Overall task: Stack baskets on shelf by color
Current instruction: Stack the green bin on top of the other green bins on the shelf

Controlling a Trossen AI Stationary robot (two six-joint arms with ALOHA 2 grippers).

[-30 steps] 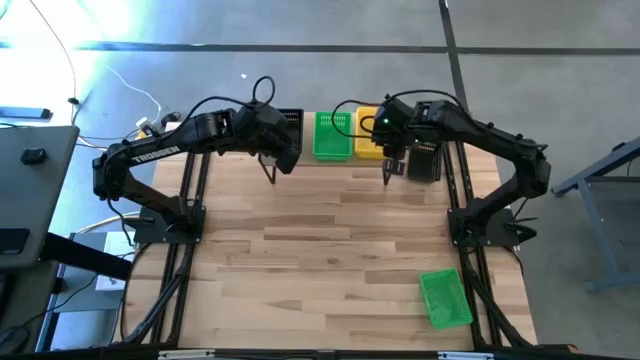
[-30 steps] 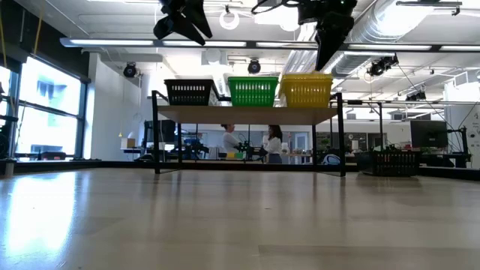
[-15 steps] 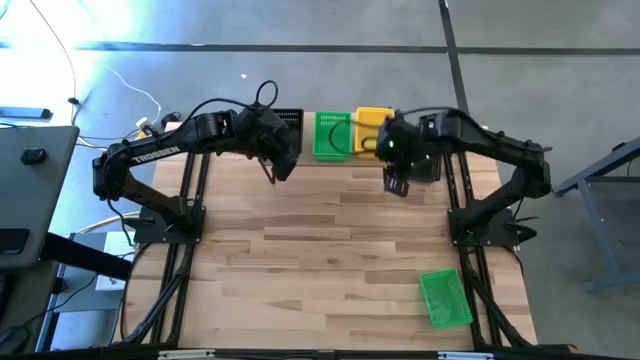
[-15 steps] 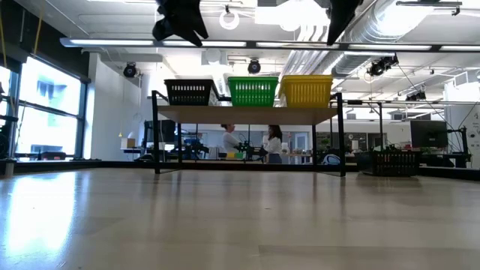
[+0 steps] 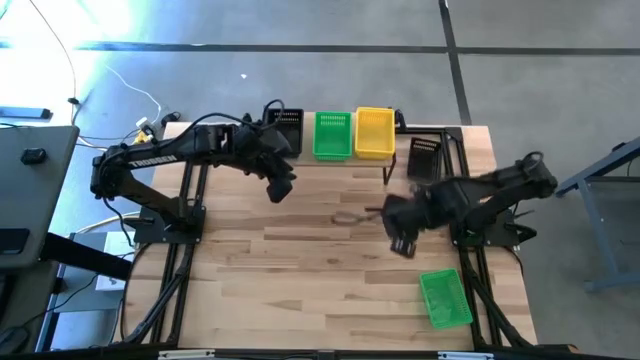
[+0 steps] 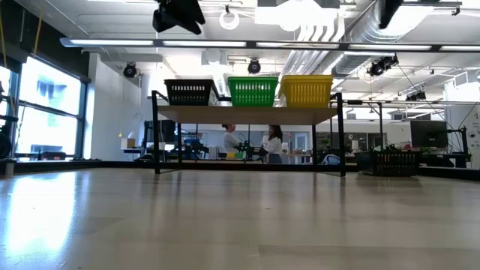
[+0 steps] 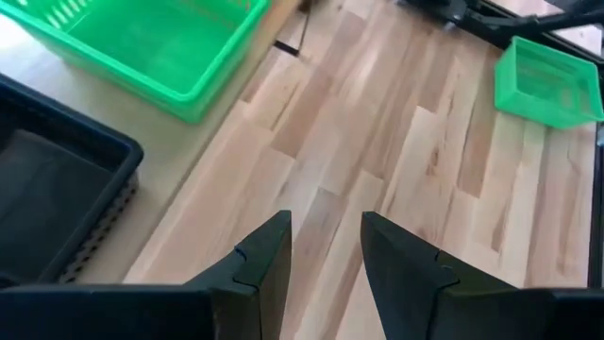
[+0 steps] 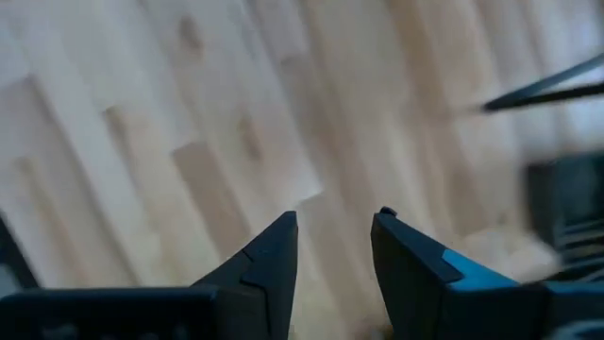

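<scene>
The shelf (image 6: pixel 247 113) stands at the table's far edge and bears a black basket (image 6: pixel 190 91), a green basket (image 6: pixel 253 91) and a yellow basket (image 6: pixel 306 90) side by side. Another black basket (image 5: pixel 425 157) sits on the table right of the shelf. A second green basket (image 5: pixel 445 298) lies near the table's near right corner. My left gripper (image 5: pixel 280 186) hovers open just in front of the shelf's left part, above bare table (image 7: pixel 311 142). My right gripper (image 5: pixel 400 238) hangs open over the table's right middle, with nothing between its fingers (image 8: pixel 274 255).
Both arms' black frames stand along the table's left and right sides (image 5: pixel 170 220). The middle of the wooden tabletop (image 5: pixel 300 270) is bare. People stand in the room far behind the shelf (image 6: pixel 251 142).
My right gripper has swung away from the yellow basket on the shelf toward the table's near edge, rolling its wrist as it went, and stays open. My left gripper has drifted a little toward the near edge, away from the shelf. The baskets have not moved.
</scene>
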